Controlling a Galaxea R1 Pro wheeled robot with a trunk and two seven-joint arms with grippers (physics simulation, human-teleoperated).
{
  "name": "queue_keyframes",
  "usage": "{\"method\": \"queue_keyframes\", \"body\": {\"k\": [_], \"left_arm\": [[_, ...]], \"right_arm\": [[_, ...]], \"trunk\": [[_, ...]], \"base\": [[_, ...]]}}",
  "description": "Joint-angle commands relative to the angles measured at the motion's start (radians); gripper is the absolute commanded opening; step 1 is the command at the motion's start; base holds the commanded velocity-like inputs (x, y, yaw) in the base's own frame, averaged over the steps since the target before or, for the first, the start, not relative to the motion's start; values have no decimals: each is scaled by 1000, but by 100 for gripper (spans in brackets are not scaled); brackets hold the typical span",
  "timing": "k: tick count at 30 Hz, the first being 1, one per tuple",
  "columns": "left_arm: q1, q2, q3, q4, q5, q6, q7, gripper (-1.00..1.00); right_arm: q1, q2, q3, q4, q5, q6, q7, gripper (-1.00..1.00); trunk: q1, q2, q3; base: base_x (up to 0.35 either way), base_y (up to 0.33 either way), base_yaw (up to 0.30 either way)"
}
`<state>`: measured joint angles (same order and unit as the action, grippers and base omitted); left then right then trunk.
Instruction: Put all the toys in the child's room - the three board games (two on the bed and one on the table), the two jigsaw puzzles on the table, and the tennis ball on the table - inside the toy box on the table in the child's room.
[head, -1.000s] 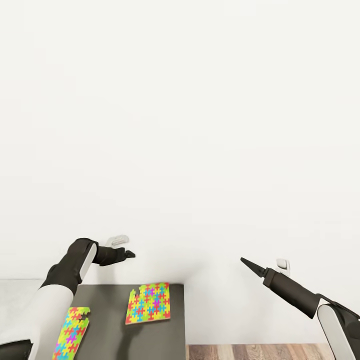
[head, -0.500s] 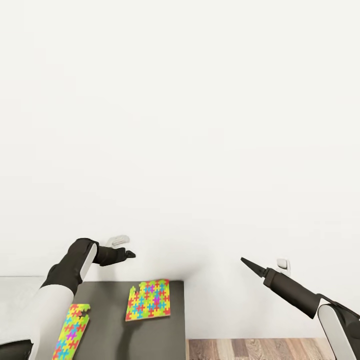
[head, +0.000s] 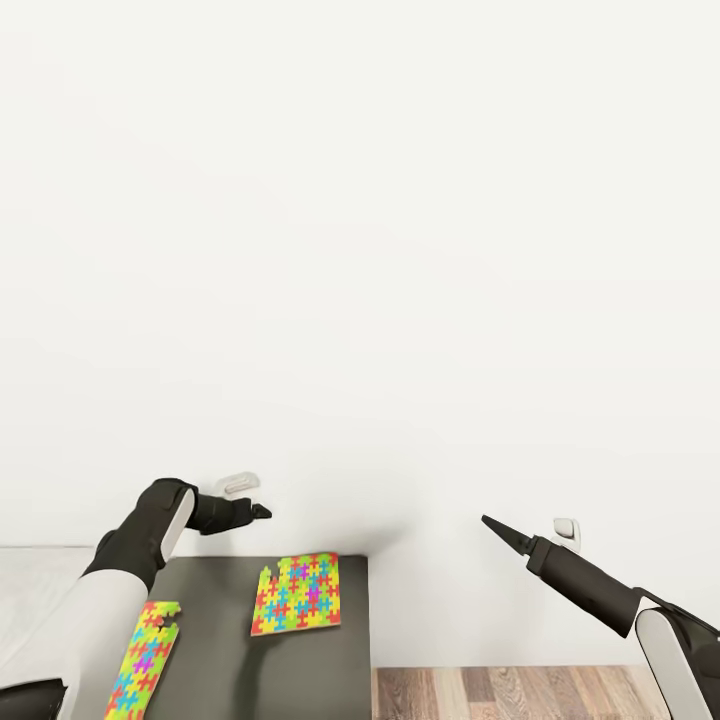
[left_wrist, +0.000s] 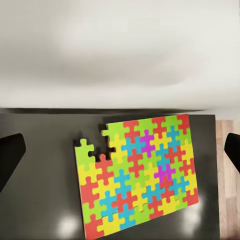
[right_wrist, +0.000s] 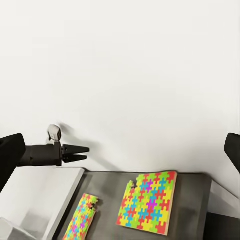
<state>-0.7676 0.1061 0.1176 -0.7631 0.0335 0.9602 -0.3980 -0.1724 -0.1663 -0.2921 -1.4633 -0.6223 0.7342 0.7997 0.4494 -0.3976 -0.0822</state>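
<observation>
Two multicoloured jigsaw puzzles lie flat on a dark grey glossy top (head: 310, 670) with white sides. One puzzle (head: 296, 594) (left_wrist: 137, 175) (right_wrist: 148, 202) is near the top's right edge. The other puzzle (head: 145, 660) (right_wrist: 82, 217) lies partly under my left forearm. My left gripper (head: 262, 511) (right_wrist: 80, 152) hovers open above the far edge of the top, its fingertips (left_wrist: 10, 160) spread wide. My right gripper (head: 487, 521) hangs open in the air to the right of the top, fingertips (right_wrist: 10, 155) far apart. The toy box, board games and tennis ball are out of view.
A plain white wall (head: 360, 250) stands just behind the dark top. Wood-plank floor (head: 540, 690) shows to the right of it, below my right arm. A pale surface (head: 35, 590) adjoins the top on the left.
The whole picture has shifted a little: the dark top, puzzles and floor sit slightly higher in the frame. Both arms hold the same pose and both grippers stay open.
</observation>
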Motion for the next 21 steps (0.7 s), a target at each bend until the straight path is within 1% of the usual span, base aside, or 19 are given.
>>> {"method": "queue_keyframes", "body": {"k": [1, 21], "left_arm": [[-1, 0, 2, 2, 3, 6, -1, 100], [-1, 0, 1, 13, 3, 3, -3, 100]], "right_arm": [[-1, 0, -1, 0, -3, 7, 1, 100], [-1, 1, -1, 0, -1, 8, 1, 100]], "trunk": [[1, -2, -4], [1, -2, -37]], "base": [[0, 0, 0], [0, 0, 0]]}}
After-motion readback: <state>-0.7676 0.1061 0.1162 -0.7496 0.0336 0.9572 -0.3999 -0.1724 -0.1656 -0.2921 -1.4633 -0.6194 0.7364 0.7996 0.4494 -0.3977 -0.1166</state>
